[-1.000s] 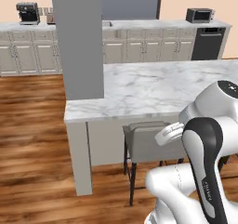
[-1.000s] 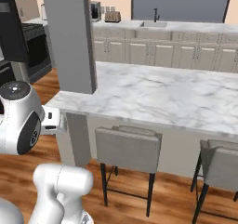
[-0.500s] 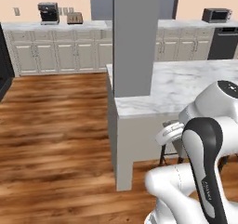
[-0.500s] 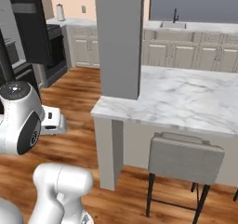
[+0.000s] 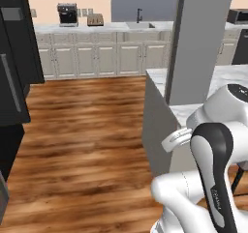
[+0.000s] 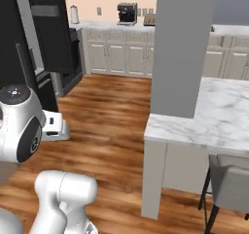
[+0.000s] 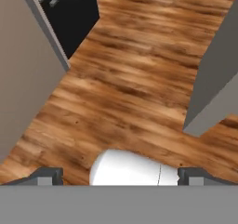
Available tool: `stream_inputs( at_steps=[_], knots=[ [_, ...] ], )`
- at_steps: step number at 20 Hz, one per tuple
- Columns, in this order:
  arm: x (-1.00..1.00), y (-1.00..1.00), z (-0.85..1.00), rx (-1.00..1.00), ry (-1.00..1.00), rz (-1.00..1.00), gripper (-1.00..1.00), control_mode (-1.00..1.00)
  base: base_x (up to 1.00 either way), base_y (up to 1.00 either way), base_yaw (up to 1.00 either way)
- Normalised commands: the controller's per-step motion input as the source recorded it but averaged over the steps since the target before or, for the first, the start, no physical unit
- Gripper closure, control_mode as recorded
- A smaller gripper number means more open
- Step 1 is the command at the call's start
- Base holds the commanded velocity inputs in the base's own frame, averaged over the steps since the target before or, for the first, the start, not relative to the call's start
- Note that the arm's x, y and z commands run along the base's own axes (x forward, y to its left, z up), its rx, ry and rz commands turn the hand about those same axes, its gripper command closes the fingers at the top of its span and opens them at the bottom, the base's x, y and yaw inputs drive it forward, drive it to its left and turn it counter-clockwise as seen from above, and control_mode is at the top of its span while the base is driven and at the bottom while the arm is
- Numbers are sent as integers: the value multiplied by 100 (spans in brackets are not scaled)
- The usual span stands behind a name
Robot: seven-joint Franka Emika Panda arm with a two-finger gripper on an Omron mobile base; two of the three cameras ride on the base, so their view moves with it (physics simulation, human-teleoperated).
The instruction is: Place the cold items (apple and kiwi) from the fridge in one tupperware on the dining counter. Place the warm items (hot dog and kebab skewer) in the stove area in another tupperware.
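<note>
Hand view looks down on the wooden floor (image 7: pixel 139 79), with the gripper (image 7: pixel 119 175) at 6 o'clock; its two dark fingertips (image 7: pixel 46 175) stand far apart at either side of the frame, jaws spread wide with nothing between them. A grey wall panel (image 7: pixel 23 69) fills the 9 o'clock side, a dark opening (image 7: pixel 69 14) sits at 11 o'clock, and the grey side of the island (image 7: pixel 218 79) comes in at 3 o'clock.

In the left base view the black fridge (image 5: pixel 14 67) stands at 9 o'clock, its doors open, but the apple and kiwi cannot be seen. The marble dining counter (image 5: pixel 227 77) lies at 3 o'clock behind a grey pillar (image 5: pixel 198 38). Along the far wall at 12 o'clock run the pale cabinets (image 5: pixel 97 58), topped by a coffee machine (image 5: pixel 68 14), a toaster (image 5: pixel 95 19) and a sink faucet (image 5: pixel 139 15).

In the right base view a stool (image 6: pixel 228 184) tucks under the counter's edge at 4 o'clock. No tupperware, hot dog or skewer can be made out.
</note>
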Motion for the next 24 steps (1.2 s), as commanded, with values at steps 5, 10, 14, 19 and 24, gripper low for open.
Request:
stream_inputs(
  at_steps=[5, 10, 14, 19, 24],
  knots=[
    [0, 0, 0, 0, 0, 0, -100, 100, 98, 50, -19],
    [0, 0, 0, 0, 0, 0, -100, 100, 100, 10, -10],
    [0, 0, 0, 0, 0, 0, -100, 100, 100, 0, -5],
    [0, 0, 0, 0, 0, 0, -100, 100, 100, 4, -2],
    [0, 0, 0, 0, 0, 0, -100, 100, 100, 0, 7]
  ],
)
